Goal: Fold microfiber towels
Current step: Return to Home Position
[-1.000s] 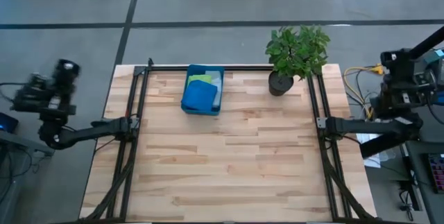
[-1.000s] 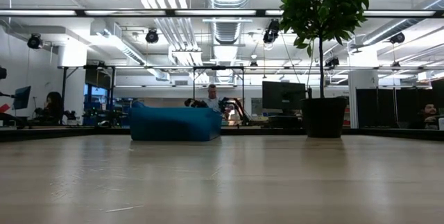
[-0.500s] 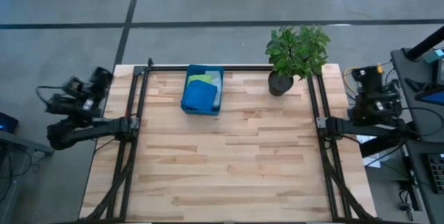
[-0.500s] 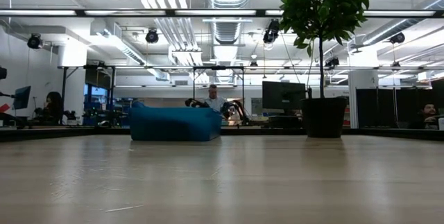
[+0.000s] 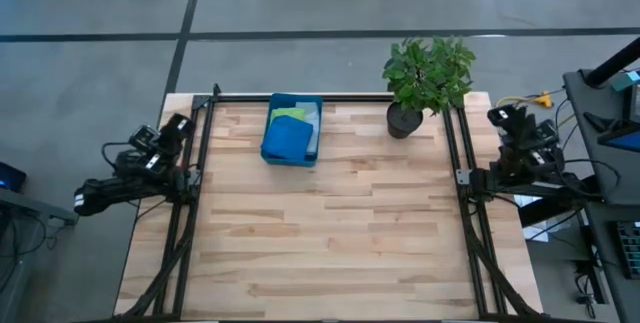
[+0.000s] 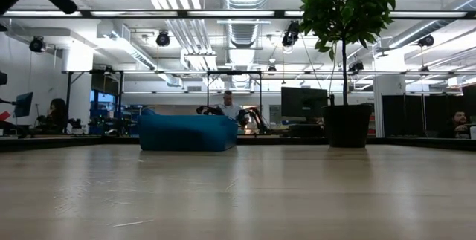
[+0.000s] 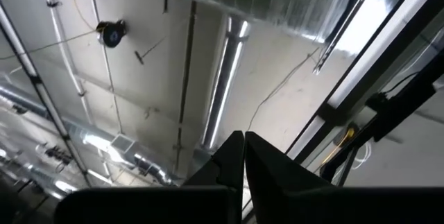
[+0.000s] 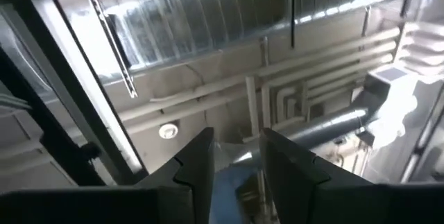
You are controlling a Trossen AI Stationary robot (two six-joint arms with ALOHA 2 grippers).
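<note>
Both arms have drawn in from beyond the surface (image 5: 320, 223) edges, folding inward. Empty, the left pincer (image 7: 243, 138) is closed, the right pincer (image 8: 236, 138) slightly parted. All microfiber towels (image 5: 287, 140) sit in the blue bin (image 5: 296, 98); folding them seems still to come.

Count, all views:
- Counter (image 5: 330, 233): 1.
- Arms: 2, one at each side edge of the counter. Hands: 2, the left hand (image 7: 243, 141) and the right hand (image 8: 237, 134).
- Blue tray (image 5: 296, 97): 1.
- Towels showing in the tray: 3 by colour. These are 1 blue towel (image 5: 286, 141) on top, 1 lime green towel (image 5: 290, 115), and 1 grey towel (image 5: 314, 135) seen only as a strip. Anything beneath is hidden.
- Potted plant (image 5: 428, 71): 1.
- People beyond the counter, low view: 2 clear, a person at centre (image 6: 227, 105) and a person at left (image 6: 56, 112). A possible third at far right is too small to confirm.
</note>
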